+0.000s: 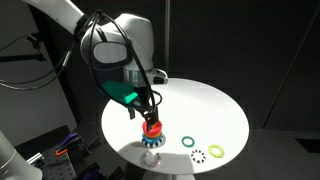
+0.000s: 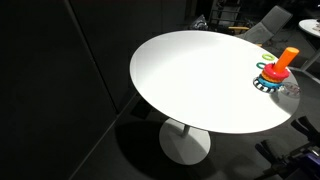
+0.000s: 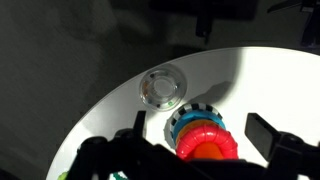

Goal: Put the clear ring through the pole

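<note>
The pole [image 1: 150,128] is an orange peg with a red collar on a black-and-white base, near the table's front edge. It also shows in an exterior view [image 2: 285,60] and, from above, in the wrist view [image 3: 207,142]. My gripper [image 1: 144,110] hangs just above the pole, open and empty. In the wrist view its fingers [image 3: 200,135] stand on either side of the pole. The black-and-white ring [image 1: 198,154] lies flat on the table to the right of the pole, apart from the gripper. It is out of the wrist view.
A dark green ring [image 1: 188,141] and a yellow-green ring [image 1: 216,150] lie beside the black-and-white ring. A small clear round dish [image 3: 162,87] sits on the table close to the pole's base; it also shows in an exterior view [image 2: 291,88]. The round white table [image 2: 190,80] drops off just past the pole.
</note>
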Robot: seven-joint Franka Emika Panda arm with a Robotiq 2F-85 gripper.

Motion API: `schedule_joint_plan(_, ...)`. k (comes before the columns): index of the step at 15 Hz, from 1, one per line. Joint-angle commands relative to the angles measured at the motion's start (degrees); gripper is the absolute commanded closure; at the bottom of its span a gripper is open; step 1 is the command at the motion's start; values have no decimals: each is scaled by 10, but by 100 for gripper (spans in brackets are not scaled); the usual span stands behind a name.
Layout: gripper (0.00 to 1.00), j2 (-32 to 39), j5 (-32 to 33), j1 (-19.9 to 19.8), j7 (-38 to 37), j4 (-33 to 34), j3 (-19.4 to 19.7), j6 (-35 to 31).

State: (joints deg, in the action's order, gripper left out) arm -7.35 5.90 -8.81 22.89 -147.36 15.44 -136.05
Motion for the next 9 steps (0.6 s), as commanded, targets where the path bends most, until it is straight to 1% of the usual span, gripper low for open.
schedule_joint_plan(1, 0, 22, -11, -12, 13, 8, -3, -13)
schedule_joint_plan(2, 0, 12, -1, -12, 0, 1, -8, -6)
schedule_joint_plan(9, 0, 21, 1, -14, 1, 2, -8, -10)
